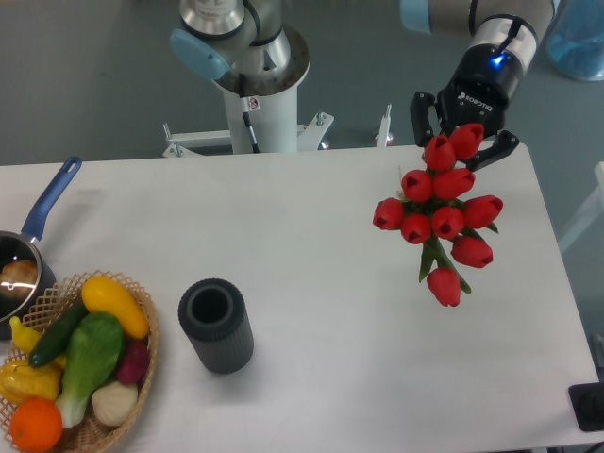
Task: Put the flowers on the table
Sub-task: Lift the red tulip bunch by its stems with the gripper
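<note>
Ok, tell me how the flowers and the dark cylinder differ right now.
The flowers are red buds with green stems; the dark cylinder is plain charcoal grey. The flowers hang from the gripper at the table's far right; the cylinder stands unheld on it, front left of centre, beside the wicker basket. The flowers are a loose cluster; the cylinder is one hollow ribbed piece.

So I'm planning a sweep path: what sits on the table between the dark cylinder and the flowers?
Nothing: the camera view shows only bare white table between the dark cylinder and the flowers.

High fixed view over table [302, 236]
</note>
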You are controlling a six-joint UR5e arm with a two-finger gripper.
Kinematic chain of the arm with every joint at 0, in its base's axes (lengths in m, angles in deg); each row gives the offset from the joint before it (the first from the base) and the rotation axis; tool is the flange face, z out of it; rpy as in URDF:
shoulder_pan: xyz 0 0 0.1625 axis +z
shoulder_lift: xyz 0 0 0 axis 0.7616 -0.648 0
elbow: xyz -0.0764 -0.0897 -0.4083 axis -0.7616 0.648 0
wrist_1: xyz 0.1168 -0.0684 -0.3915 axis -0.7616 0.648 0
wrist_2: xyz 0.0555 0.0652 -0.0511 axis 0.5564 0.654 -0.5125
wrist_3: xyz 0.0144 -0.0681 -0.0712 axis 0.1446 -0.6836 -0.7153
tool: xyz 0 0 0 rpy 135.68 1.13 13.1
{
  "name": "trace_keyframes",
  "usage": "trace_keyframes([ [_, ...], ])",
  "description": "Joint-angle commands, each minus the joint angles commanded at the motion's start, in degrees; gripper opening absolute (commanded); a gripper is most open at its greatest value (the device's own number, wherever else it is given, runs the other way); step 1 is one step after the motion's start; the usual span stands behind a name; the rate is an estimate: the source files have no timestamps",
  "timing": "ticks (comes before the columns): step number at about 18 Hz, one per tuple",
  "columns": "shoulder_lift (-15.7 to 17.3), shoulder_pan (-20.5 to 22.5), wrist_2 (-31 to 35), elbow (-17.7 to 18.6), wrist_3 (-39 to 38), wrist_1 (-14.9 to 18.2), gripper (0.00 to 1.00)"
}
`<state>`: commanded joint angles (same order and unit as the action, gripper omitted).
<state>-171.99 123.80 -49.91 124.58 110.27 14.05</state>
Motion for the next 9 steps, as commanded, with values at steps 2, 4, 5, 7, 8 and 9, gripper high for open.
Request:
trace_keyframes([
  [2, 0.26, 0.0, 0.0, 0.44, 0.26, -0.09, 0.23],
  [4, 0.26, 0.35, 0.0, 0.35, 0.44, 0.0, 0.23],
  [5, 0.26, 0.53, 0.0, 0.35, 0.27, 0.0, 0.23],
  [7, 0.44, 0.79, 0.09, 0.35, 0.35, 0.0, 0.23],
  [8, 0.44, 0.88, 0.17, 0.35, 0.35, 0.0, 0.23],
  [9, 0.53, 0.97, 0.17, 0.35, 0.44, 0.0, 0.23],
])
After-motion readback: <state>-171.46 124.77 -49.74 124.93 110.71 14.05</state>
